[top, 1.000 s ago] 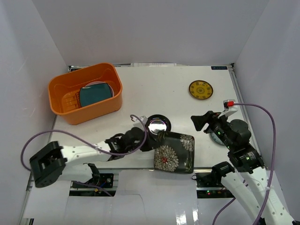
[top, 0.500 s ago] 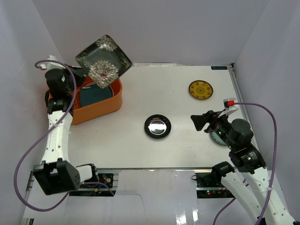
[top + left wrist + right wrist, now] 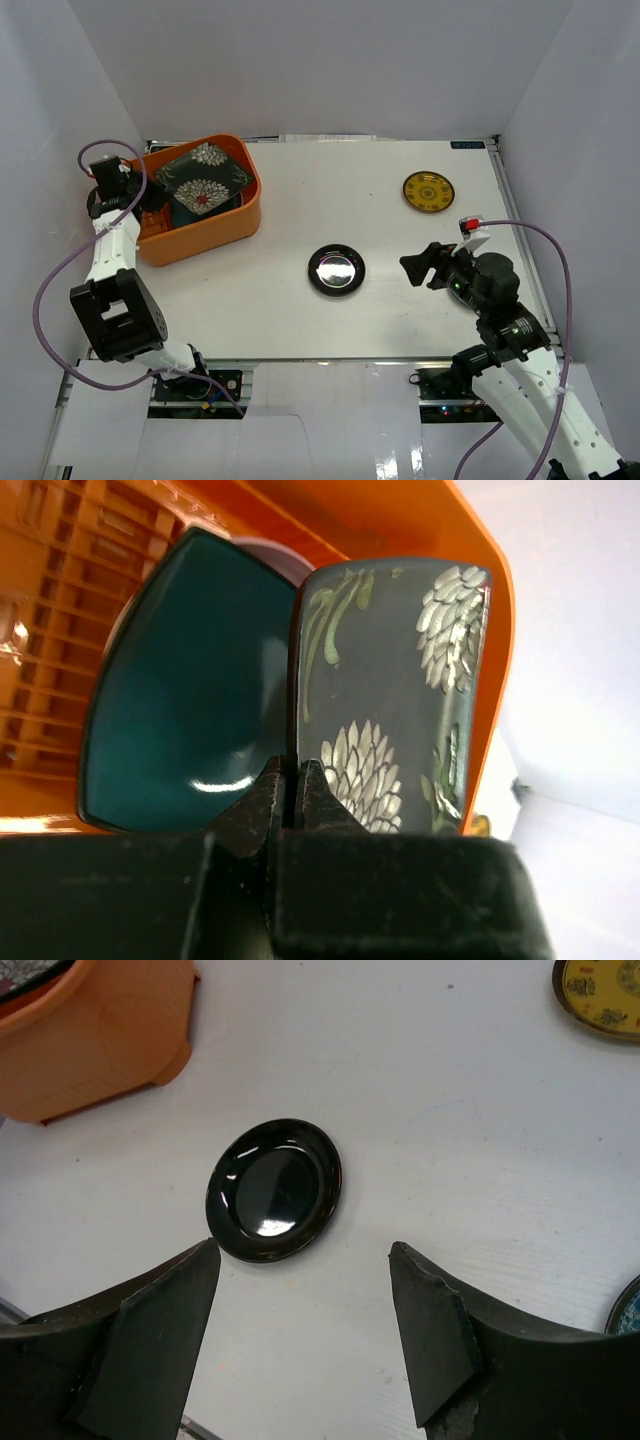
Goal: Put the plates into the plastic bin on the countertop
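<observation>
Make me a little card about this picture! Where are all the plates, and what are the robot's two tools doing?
In the bin: black floral plate lying partly over the teal plate, both inside the orange bin
Out on the countertop: black round plate in the middle, yellow plate near the far right
Left tool: shut on the edge of the black floral plate
Right tool: open, holding nothing, next to the black round plate
Not yet in the bin: black round plate, yellow plate

Orange bin (image 3: 205, 236), teal plate (image 3: 180, 710), black floral plate (image 3: 395, 680)
</observation>
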Robot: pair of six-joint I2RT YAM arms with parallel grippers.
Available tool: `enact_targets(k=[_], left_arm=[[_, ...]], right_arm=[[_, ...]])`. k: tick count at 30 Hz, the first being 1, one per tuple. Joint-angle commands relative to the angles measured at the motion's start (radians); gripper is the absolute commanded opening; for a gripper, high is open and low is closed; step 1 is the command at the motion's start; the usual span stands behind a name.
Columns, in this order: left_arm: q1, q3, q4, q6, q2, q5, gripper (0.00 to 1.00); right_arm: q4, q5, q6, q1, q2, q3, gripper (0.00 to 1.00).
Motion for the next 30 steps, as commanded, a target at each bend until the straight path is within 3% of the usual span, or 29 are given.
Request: enact_targets(k=[1,18,19,21,23,27,30], left_arm=[[-0.006,0.105,0.02,0.07,0.024,0.038,0.0],[0.015,0.199,-0.042,0.183,0.248,-0.027,0.0],[0.015,0.196,-0.056,0.186,0.253,-0.037,0.26],[0.015,0.187,-0.059,0.179,0.25,-0.024,0.6],[0.014,0.161,-0.027,0.146,0.207,-0.007,0.88],[0.0,0.096,0.055,0.065,0.102,0.012,0.98],[-0.017,0.073,0.053,0.077,0.023,-0.135,0.98]], right_arm=[[0.072,-0.016,-0.017,-0.001,0.013,-0.038,0.75],[0.114,-0.013,0.001,-0.003,0.042,-0.117,0.78],[0.115,-0.007,0.003,-0.001,0.043,-0.12,0.8],[0.12,-0.007,0.008,-0.001,0.041,-0.126,0.87],[0.124,-0.004,0.012,-0.003,0.046,-0.126,0.9],[0.137,0.011,0.024,-0.003,0.081,-0.115,0.96],[0.13,0.028,0.032,-0.001,0.104,-0.097,0.98]])
